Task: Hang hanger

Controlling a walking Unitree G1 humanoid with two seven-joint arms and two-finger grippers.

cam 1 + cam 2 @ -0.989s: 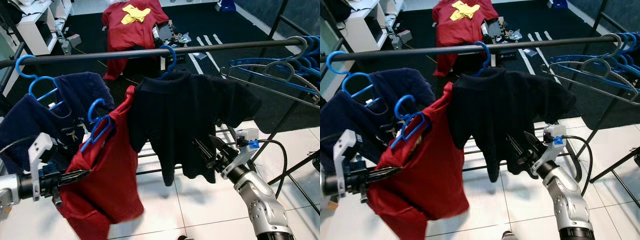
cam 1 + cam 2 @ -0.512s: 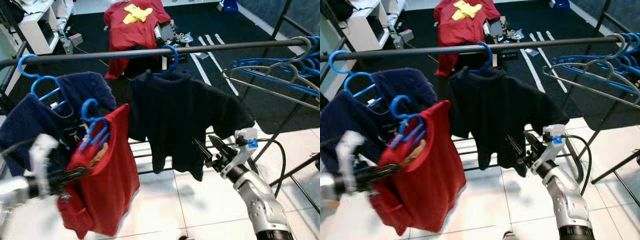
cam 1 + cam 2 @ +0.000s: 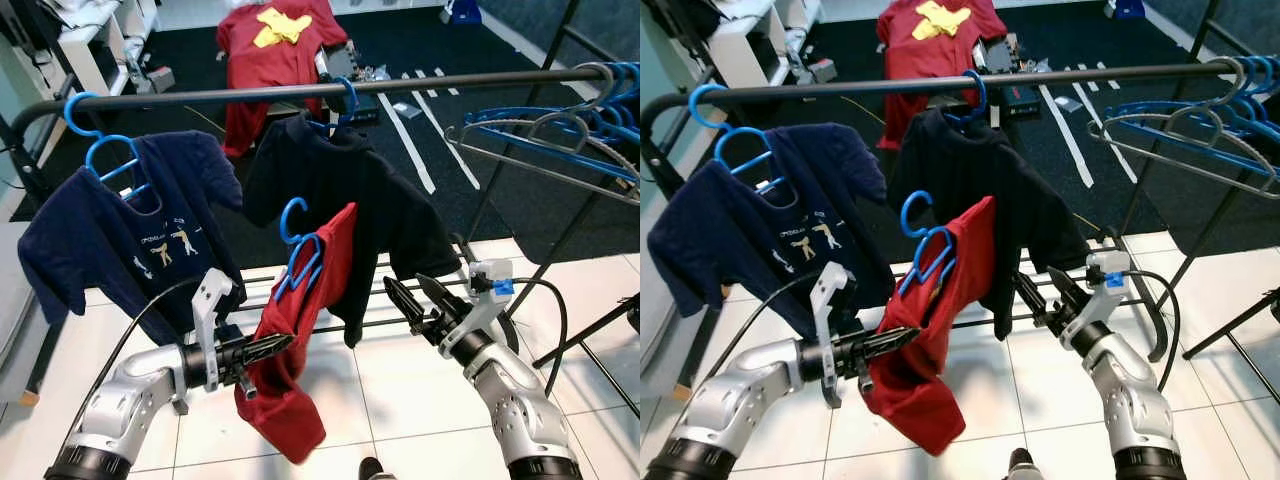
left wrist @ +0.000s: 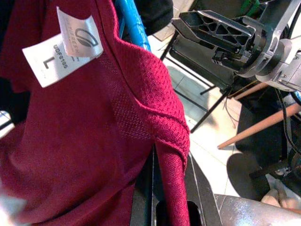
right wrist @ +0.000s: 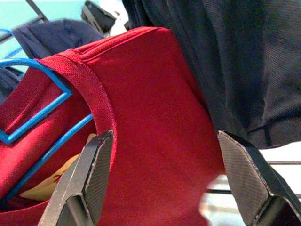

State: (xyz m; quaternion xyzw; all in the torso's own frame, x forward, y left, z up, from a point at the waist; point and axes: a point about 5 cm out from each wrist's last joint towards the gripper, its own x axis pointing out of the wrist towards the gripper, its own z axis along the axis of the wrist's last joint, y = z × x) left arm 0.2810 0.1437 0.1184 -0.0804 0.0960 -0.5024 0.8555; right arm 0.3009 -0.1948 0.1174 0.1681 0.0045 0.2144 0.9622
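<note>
I see the blue hanger (image 3: 300, 262) carrying a red shirt (image 3: 300, 340), held in the air below the black clothes rail (image 3: 300, 92) and in front of a black shirt (image 3: 345, 200) that hangs from the rail. The hanger stands roughly upright, its hook at the top pointing up and curling toward my left, not on the rail; the red shirt droops down from it in a long vertical fold. My left gripper (image 3: 268, 348) reaches in from the left, its fingers pinched together on the red fabric low down, beneath the hanger. My right gripper (image 3: 413, 300) sits just right of the red shirt with its jaws spread wide and nothing between them. A navy shirt (image 3: 120, 235) hangs further left on the rail.
</note>
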